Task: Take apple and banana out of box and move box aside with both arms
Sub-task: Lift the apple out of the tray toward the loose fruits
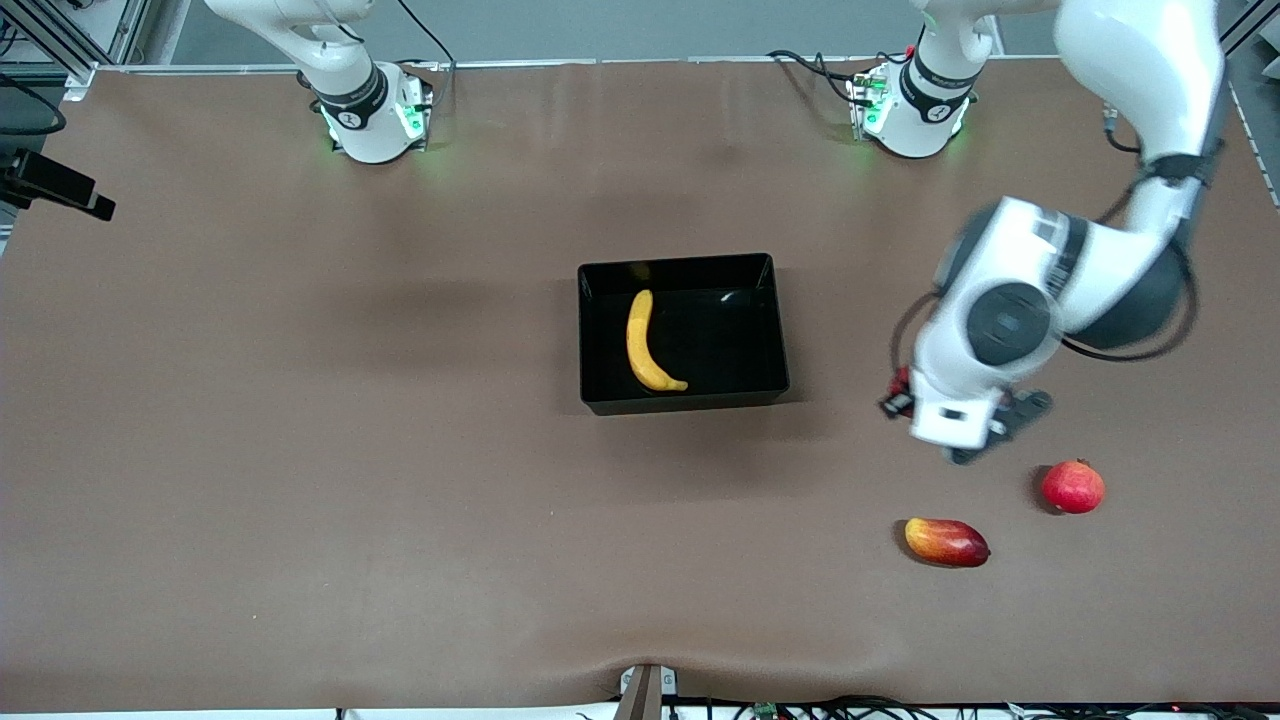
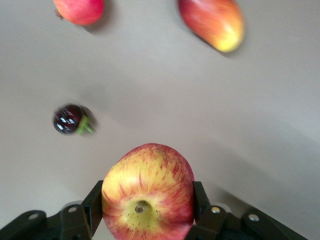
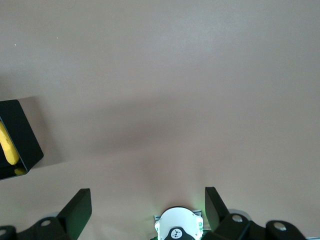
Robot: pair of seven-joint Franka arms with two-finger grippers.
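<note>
One fruit's out: left gripper (image 2: pixel 148 216) fingers pinch the apple (image 2: pixel 148 192) firmly over the bench; right gripper (image 3: pixel 148 207) gapes empty, and the banana (image 1: pixel 647 343) probably bruises, so grab mid-curve.

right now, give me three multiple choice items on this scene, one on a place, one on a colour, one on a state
1. Where is the banana?
A. in the box
B. on the table beside the mango
C. in the right gripper

2. What colour is the box?
A. white
B. black
C. green

3. What is the left gripper doing?
A. hanging open with nothing in it
B. closed on the apple
C. closed on the banana

Answers:
1 A, the banana lies inside the box walls.
2 B, its walls and floor are glossy black.
3 B, the left wrist view shows the jaws pressed on both sides of the apple.
</note>
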